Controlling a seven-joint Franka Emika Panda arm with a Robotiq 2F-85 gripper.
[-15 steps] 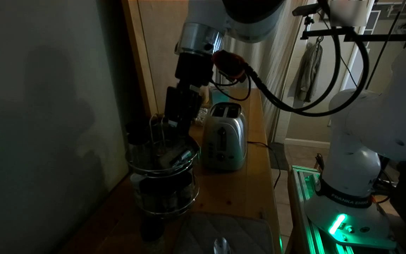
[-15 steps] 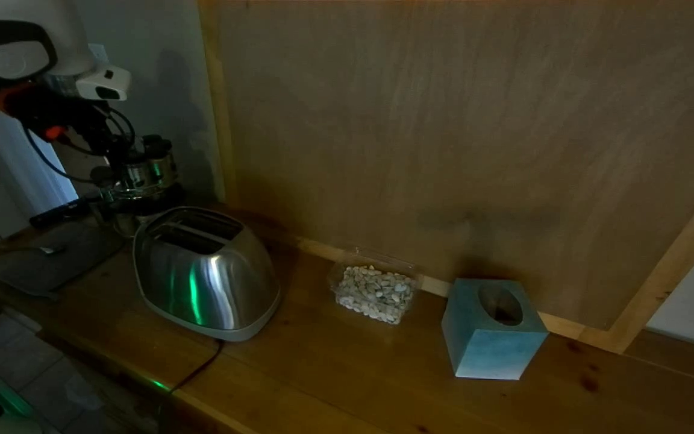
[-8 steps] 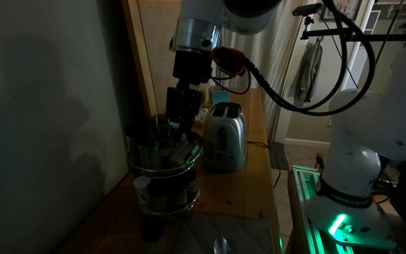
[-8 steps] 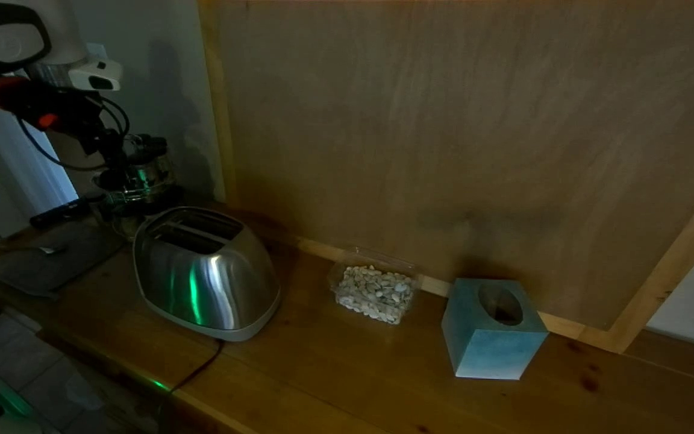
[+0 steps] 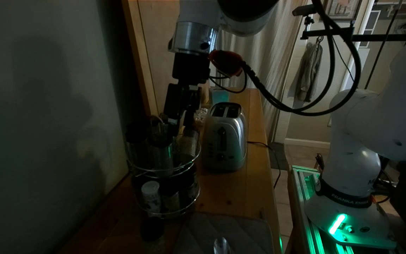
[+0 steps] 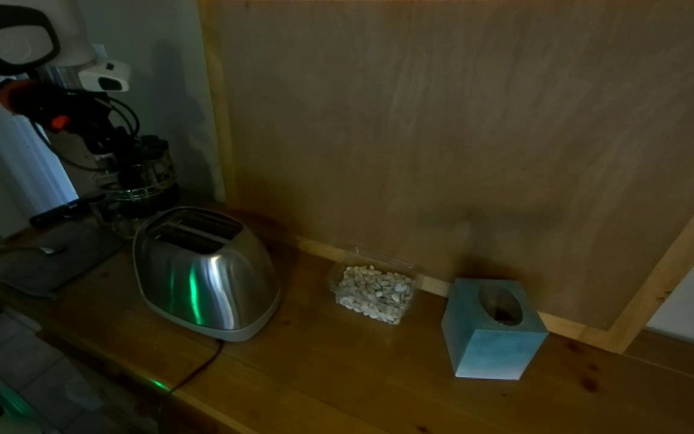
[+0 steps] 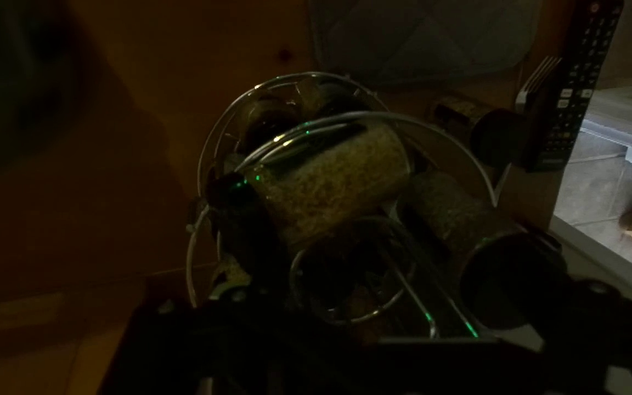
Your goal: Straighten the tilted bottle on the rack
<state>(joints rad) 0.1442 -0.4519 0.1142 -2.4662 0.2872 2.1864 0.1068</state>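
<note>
In both exterior views the two-tier rack (image 5: 167,171) is dim, with bottles on both tiers. The tilted bottle (image 7: 335,181), filled with yellowish grains, lies over on its side on the upper tier in the wrist view, dark end to the left. It shows as a pale shape (image 5: 188,144) on the rack's right side in an exterior view. Just over it is my gripper (image 5: 181,127), its two dark fingers apart, open. Nothing is clearly held between them. Deep shadow in the wrist view hides most of the fingers. A dark-capped jar (image 7: 505,274) stands upright beside the bottle.
Close beside the rack stands the toaster (image 5: 224,141). A grey mat (image 5: 245,233) with a spoon (image 5: 221,245) lies in front. A small bottle (image 7: 475,123), a fork (image 7: 538,82) and a remote (image 7: 579,88) are nearby. Farther off are a pebble tray (image 6: 377,292) and a tissue box (image 6: 494,328).
The rack has turned: the white-capped jar on its lower tier and the upper bottles have shifted right in an exterior view. My gripper's fingers have spread apart.
</note>
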